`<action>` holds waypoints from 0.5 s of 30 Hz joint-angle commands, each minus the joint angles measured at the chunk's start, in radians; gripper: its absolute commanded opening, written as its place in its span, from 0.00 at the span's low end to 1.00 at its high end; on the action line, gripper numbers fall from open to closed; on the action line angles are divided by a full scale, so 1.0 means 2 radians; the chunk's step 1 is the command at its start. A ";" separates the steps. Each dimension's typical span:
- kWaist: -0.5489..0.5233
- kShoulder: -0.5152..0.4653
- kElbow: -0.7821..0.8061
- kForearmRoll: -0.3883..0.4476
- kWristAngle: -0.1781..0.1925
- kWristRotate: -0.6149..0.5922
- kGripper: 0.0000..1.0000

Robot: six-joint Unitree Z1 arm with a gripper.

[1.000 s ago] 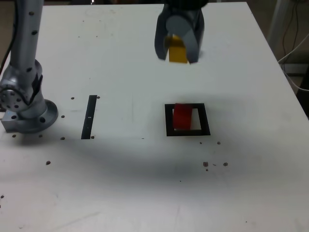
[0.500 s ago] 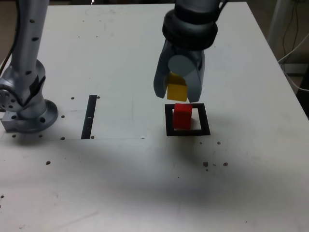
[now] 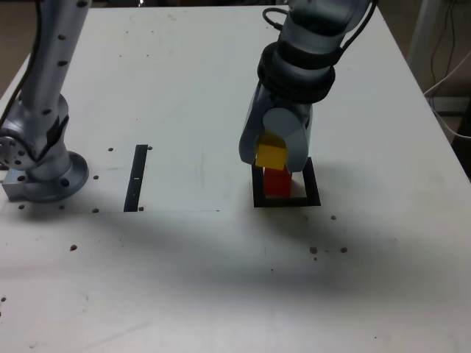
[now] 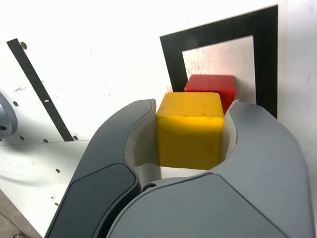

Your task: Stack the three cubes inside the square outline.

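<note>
My jaws clamp the yellow cube [image 4: 189, 130] just above the red cube [image 3: 277, 182] in the square outline [image 3: 257, 200]; black strip [image 3: 135, 178] well apart.

Arm bent over, wrist pointing down

Gripper [image 3: 274, 156] hangs toward six o'clock, both grey jaws clamped against the yellow cube [image 3: 271, 155].

A white table [image 3: 184, 88] fills most of the exterior view, its surface marked with small dark specks [image 3: 327, 250] and faint scuffs. A thin black strip [image 3: 137, 177] lies flat on it toward the exterior view's left. Past the table's far right corner, pale cables [image 3: 449, 70] hang beside a post.
</note>
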 commanded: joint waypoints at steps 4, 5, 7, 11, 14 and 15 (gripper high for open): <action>0.002 0.001 0.005 -0.009 -0.002 0.004 0.28; 0.002 0.001 0.005 -0.010 -0.003 0.004 0.28; 0.002 0.000 0.006 -0.012 -0.004 0.004 0.28; 0.002 -0.002 0.009 -0.022 -0.008 0.005 0.29; 0.002 -0.004 0.014 -0.029 -0.009 0.007 0.30; 0.002 -0.005 0.015 -0.031 -0.009 0.007 0.30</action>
